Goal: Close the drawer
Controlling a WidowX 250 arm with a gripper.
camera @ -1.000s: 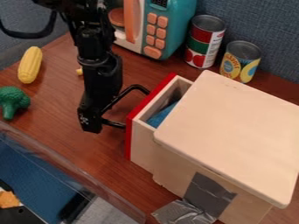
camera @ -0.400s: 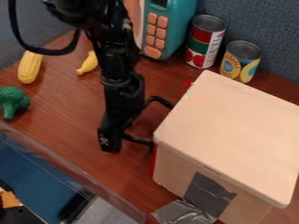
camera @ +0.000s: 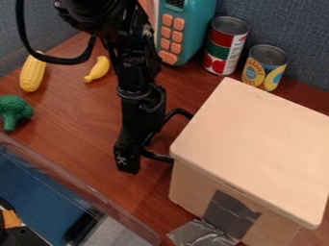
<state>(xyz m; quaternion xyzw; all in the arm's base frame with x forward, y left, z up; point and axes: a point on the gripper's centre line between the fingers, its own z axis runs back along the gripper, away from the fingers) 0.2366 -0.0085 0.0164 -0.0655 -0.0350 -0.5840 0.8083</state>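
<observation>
At nine o'clock from the wooden drawer box: black gripper beside curved handle.
Whether spread or pressed together, cannot tell.

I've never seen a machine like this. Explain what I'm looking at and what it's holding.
The black machine is a robot arm, coming in from the top; its gripper hangs at the lower end. A fixed camera looks down at a slant.

The gripper is beside a black handle on the near-left side of a pale wooden box. Whether it grips that handle, I can't tell.

On the brown table are a toy corn cob, banana and broccoli. Behind stand a teal toy microwave and two cans.
</observation>
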